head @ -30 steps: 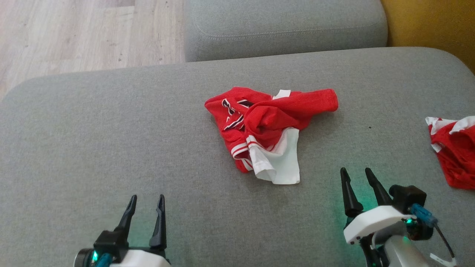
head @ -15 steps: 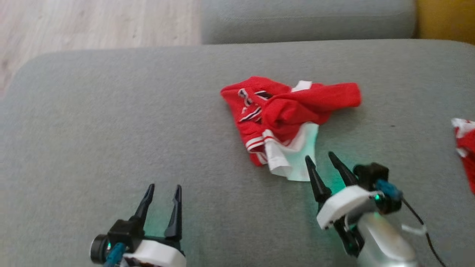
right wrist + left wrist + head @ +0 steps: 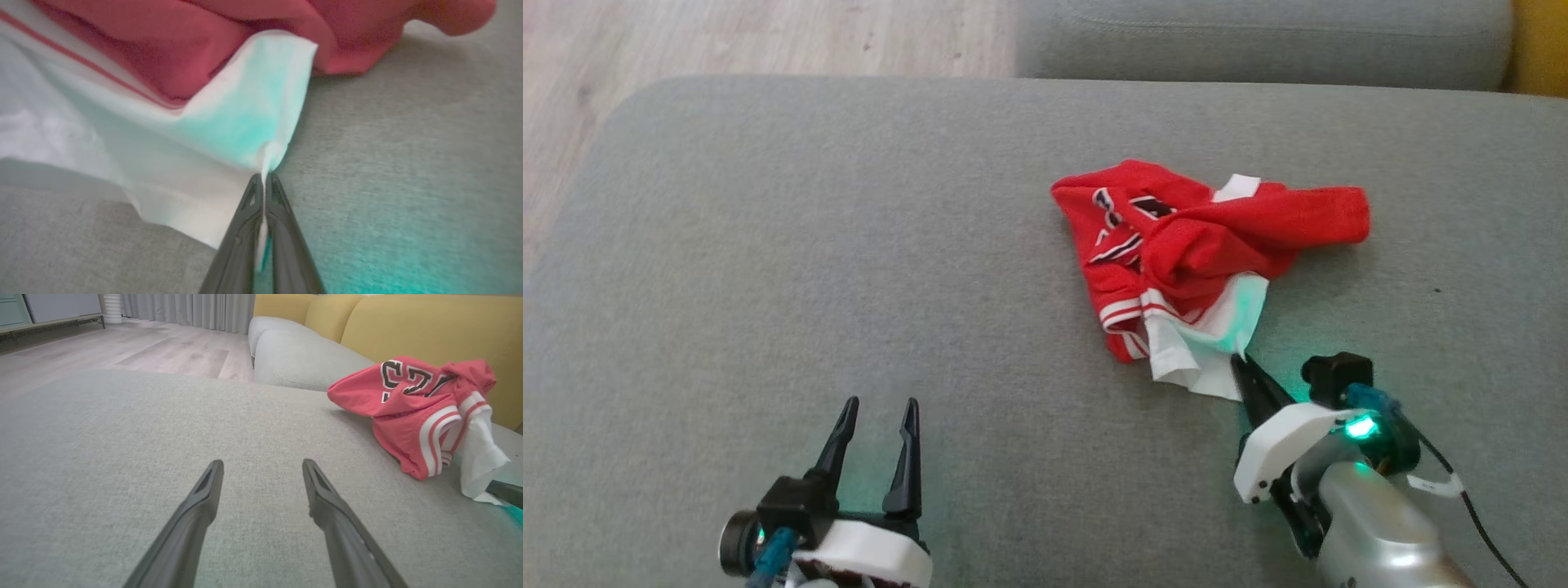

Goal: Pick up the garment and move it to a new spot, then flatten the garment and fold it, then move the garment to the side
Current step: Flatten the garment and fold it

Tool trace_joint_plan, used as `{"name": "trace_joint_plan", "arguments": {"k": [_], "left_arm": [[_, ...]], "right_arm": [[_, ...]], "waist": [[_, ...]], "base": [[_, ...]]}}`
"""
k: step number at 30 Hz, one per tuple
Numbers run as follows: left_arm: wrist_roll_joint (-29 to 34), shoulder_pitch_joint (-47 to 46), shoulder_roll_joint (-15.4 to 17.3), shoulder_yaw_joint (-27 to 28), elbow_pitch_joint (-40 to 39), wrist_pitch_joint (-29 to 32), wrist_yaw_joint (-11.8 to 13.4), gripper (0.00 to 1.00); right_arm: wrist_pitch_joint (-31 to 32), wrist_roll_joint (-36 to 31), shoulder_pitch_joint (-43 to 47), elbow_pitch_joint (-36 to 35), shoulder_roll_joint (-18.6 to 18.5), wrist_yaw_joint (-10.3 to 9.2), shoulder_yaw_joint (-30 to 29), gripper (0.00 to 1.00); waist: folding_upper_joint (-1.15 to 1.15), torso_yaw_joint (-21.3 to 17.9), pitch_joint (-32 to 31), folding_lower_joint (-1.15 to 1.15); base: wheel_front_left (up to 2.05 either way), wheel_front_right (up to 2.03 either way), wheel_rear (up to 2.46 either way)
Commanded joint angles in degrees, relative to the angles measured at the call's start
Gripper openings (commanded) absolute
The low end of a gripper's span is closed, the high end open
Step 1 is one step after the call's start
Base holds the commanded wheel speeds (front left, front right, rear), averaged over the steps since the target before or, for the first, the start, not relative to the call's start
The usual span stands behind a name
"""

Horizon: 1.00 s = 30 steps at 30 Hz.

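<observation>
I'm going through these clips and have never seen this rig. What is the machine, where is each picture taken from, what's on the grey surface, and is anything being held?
It is a wheeled robot with two arms, each ending in a two-fingered gripper. One picture looks down from its head; the other two look along each gripper's fingers from the wrists. On the grey cushion lies a crumpled red and white garment. The left gripper is open, with nothing in it, above bare cushion. The right gripper is shut on the garment's white edge, and its wrist view shows the cloth pinched between the fingers. The green tint is the gripper's light.
</observation>
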Motion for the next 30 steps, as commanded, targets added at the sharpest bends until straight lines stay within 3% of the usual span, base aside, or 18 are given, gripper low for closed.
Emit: {"name": "trace_joint_plan", "arguments": {"k": [1, 5, 13, 19, 25, 30], "left_arm": [[-0.67, -1.67, 0.05, 2.04, -2.30, -0.56, 0.28, 1.00], [-0.95, -1.42, 0.05, 1.89, -2.64, -0.56, 0.23, 1.00], [-0.96, -1.88, 0.05, 0.61, -2.12, -0.56, -0.31, 1.00], [-1.72, -1.87, 0.05, -0.26, -1.29, -0.56, -0.53, 1.00], [-2.88, -1.84, 0.05, -1.18, -0.41, -0.56, -0.50, 1.00], [-2.81, -0.96, 0.05, -0.92, 0.09, -0.56, -0.44, 1.00]], "right_arm": [[-0.66, 0.53, 0.51, -0.41, 0.05, -0.04, -0.37, 0.00], [-1.23, 0.94, -2.45, -6.95, -1.66, -0.04, -2.96, 0.00], [-1.29, 4.65, -13.90, -31.94, -7.31, -0.04, -6.73, 0.00], [-0.57, 7.89, -26.43, -34.58, -8.48, -0.04, -1.29, 0.00], [0.74, 11.69, -36.13, -32.07, -4.56, -0.04, 6.09, 0.00], [-0.22, 16.26, -44.01, -29.91, -1.51, -0.04, 8.03, 0.00]], "waist": [[0.00, -1.12, -0.84, 0.00], [0.00, -2.50, -1.63, 0.00], [0.00, -3.43, -2.93, 0.00], [0.00, -1.28, -3.37, 0.00], [0.00, 3.09, -3.47, 0.00], [0.00, 6.49, -3.72, 0.00]], "base": [[0.00, 0.00, 0.00], [0.00, 0.00, 0.00], [0.00, 0.00, 0.00], [0.00, 0.00, 0.00], [0.00, 0.00, 0.00], [0.00, 0.00, 0.00]]}}
